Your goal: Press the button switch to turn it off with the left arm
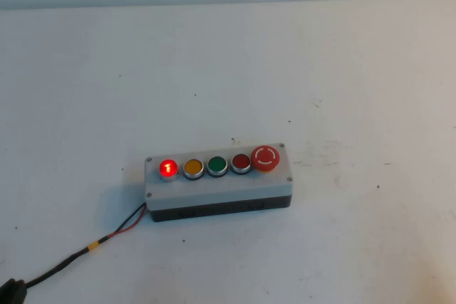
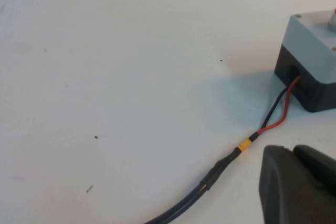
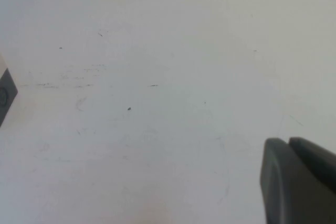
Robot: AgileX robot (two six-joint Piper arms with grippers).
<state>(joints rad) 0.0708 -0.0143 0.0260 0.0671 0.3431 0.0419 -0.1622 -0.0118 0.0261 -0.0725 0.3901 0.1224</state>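
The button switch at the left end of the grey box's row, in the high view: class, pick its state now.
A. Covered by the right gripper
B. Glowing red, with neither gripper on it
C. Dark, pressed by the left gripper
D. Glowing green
B. The button switch shines bright red on the grey box; the left gripper sits back near the cable, and the right gripper is over bare table.

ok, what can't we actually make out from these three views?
- Left claw: left wrist view's edge cuts off all but a dark corner; only a dark bit shows in the high view's bottom-left corner.
- Right claw: likewise cropped in the right wrist view.
- Small round glowing red button switch: the symbol on its cap is too small to read.
- Grey five-button box: only corners show in either wrist view.
- Black cable: runs off the high view's bottom-left edge.
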